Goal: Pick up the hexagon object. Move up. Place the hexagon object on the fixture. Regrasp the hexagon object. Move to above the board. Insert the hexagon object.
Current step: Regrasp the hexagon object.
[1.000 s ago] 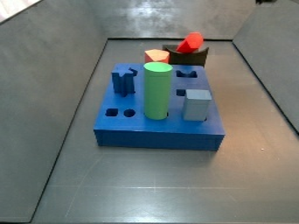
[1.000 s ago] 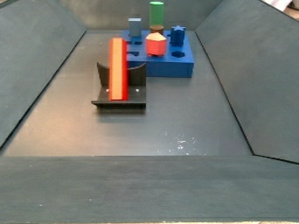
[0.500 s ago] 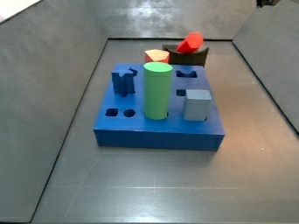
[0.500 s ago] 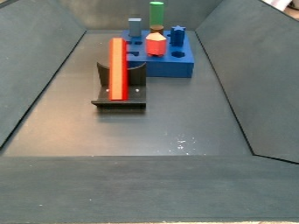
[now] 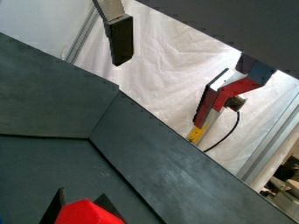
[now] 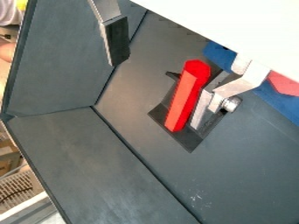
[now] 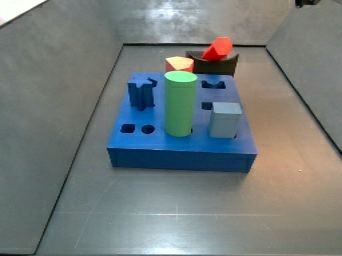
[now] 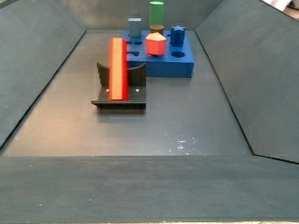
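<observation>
So the hexagon object (image 8: pixel 117 67) is leaning on the fixture (image 8: pixel 121 87), nothing gripping it. The gripper (image 6: pixel 176 54) hangs well above, jaws apart and empty. Off-center regrasp could tip it over imo.

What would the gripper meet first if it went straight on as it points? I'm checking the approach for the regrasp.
Probably the bright red hexagon bar, resting on the dark fixture. In a wrist view it lies ahead of the open gripper, with nothing between; depth is unclear.
</observation>
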Available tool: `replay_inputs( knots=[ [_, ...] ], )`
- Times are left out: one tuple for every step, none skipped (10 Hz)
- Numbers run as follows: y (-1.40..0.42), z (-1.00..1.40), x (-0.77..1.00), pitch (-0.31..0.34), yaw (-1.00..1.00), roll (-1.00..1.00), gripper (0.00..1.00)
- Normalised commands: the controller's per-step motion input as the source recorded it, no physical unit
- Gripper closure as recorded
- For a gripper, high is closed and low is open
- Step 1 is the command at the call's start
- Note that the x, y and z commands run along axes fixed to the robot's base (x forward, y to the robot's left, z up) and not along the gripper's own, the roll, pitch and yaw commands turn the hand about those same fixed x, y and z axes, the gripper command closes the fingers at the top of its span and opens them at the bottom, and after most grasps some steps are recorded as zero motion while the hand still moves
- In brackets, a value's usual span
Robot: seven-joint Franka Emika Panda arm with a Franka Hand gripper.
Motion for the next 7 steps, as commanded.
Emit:
replay_inputs(
  knots=[
    [-0.05, -0.02, 0.23, 0.014, 0.09, 0.16, 0.00],
    [-0.05, -0.02, 0.23, 0.018, 0.08, 0.15, 0.00],
    [-0.04, -0.03, 0.22, 0.024, 0.08, 0.15, 0.00],
    [-0.04, -0.03, 0.22, 0.029, 0.08, 0.14, 0.00],
    [-0.04, -0.03, 0.22, 0.032, 0.08, 0.14, 0.00],
    [-0.04, -0.03, 0.22, 0.035, 0.08, 0.14, 0.00],
    [-0.04, -0.03, 0.21, 0.038, 0.08, 0.13, 0.00]
  ],
)
